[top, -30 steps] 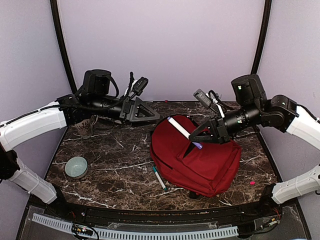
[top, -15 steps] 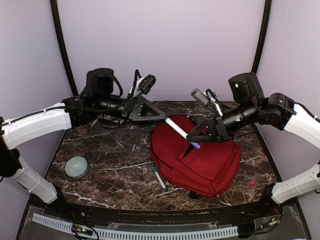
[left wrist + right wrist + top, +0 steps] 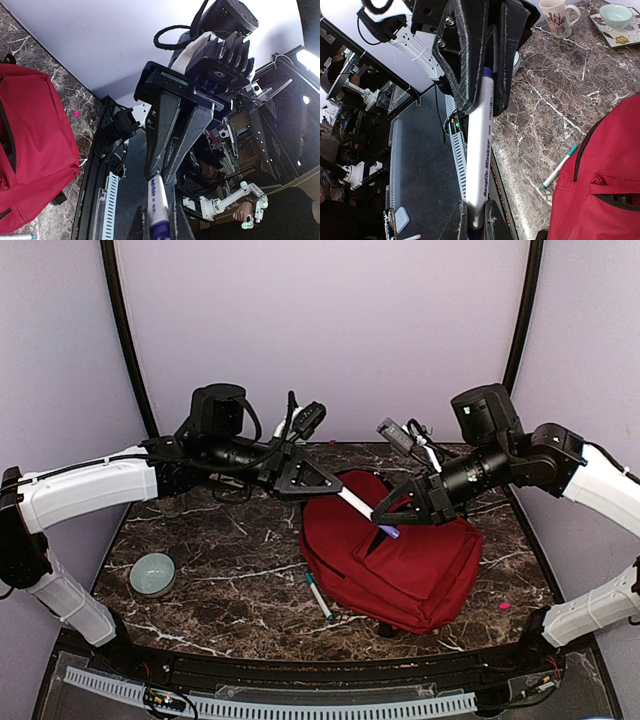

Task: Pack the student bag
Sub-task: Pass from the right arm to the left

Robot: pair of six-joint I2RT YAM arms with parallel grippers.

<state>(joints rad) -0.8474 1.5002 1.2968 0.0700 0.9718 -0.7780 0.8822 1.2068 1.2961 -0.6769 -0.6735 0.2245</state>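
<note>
1. A red backpack (image 3: 420,560) lies flat on the dark marble table (image 3: 220,550), toward 3 o'clock from its middle.
2. A white marker (image 3: 362,507) is held in the air above the backpack's 11 o'clock corner. The right jaws are clamped on its purple end. The left jaws sit narrowly around its other end, but a firm grip cannot be confirmed.
3. The backpack is judged soft, floppy and light. It is best taken by the lip of its dark zip opening (image 3: 372,547), so that the fabric is lifted apart.
</note>
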